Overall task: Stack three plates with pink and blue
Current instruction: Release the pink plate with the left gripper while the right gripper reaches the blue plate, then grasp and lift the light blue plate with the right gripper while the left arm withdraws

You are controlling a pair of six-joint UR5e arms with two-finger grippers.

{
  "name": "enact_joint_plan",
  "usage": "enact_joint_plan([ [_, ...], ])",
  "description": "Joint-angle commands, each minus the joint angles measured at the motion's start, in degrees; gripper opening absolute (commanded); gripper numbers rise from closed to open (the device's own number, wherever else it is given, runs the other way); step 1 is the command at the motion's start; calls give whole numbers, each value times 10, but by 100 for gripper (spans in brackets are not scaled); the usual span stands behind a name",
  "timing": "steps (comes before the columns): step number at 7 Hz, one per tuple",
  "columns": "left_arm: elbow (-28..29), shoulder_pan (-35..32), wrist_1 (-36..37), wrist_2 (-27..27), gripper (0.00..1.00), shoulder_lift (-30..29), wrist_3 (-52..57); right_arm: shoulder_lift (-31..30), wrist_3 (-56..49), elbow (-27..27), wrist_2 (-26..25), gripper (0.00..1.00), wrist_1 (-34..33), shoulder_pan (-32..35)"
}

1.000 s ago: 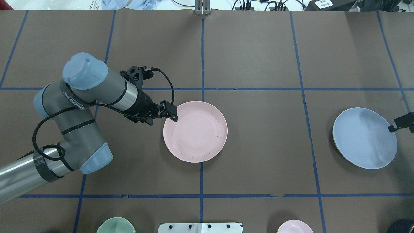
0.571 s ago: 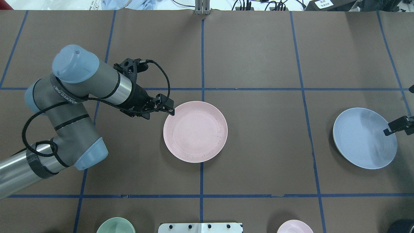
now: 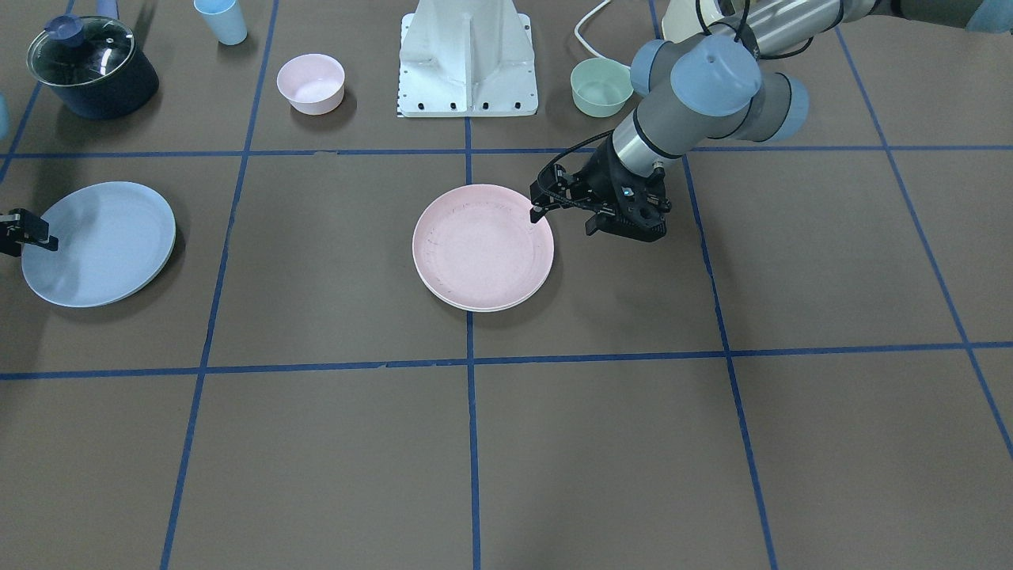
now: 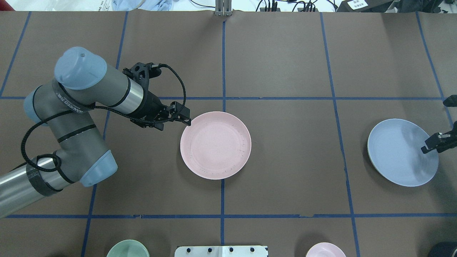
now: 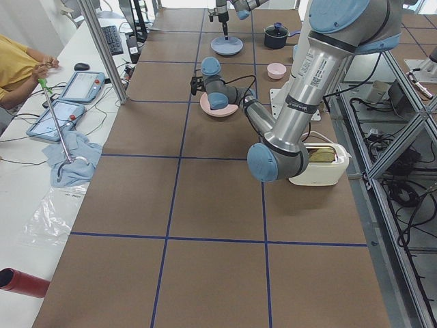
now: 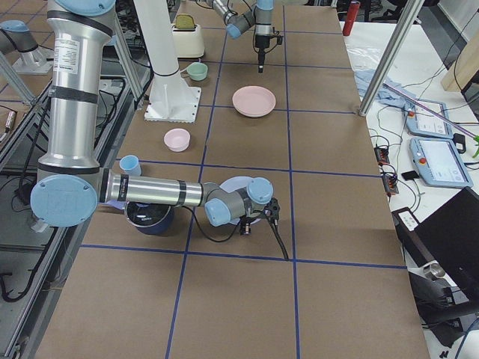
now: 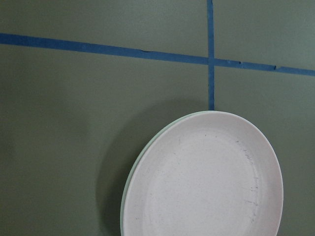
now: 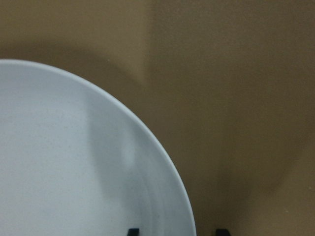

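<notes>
Pink plate (image 4: 215, 144) lies flat; left tool (image 4: 186, 120) beside its rim, wide open. Right tool (image 8: 176, 231) spread wide, straddling blue plate (image 4: 402, 152) rim.

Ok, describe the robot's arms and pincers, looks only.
Left arm and right arm: grey-silver tubes, pale blue rounded joint caps, black bands with lettering. A black cable loops along the left arm to its black, angular left pincer.
</notes>
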Motion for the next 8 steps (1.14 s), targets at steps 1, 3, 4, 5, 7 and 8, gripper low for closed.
enact_joint_plan([
  [1,-4,-5,5,0,100,1,0,-4,1,3,5,0,15,2],
  [3,-20,-37,12,-19,100,19,8,-9,60,54,30,0,28,4],
  [4,-36,-61,13,-39,100,48,32,3,148,102,30,0,28,2],
  [5,-36,-80,15,-42,100,57,81,39,241,129,30,0,29,2],
  [7,-43,-117,16,-43,100,108,167,127,437,162,21,0,30,-64],
  [8,-43,-139,23,-52,100,126,193,188,545,166,-12,0,29,-124],
])
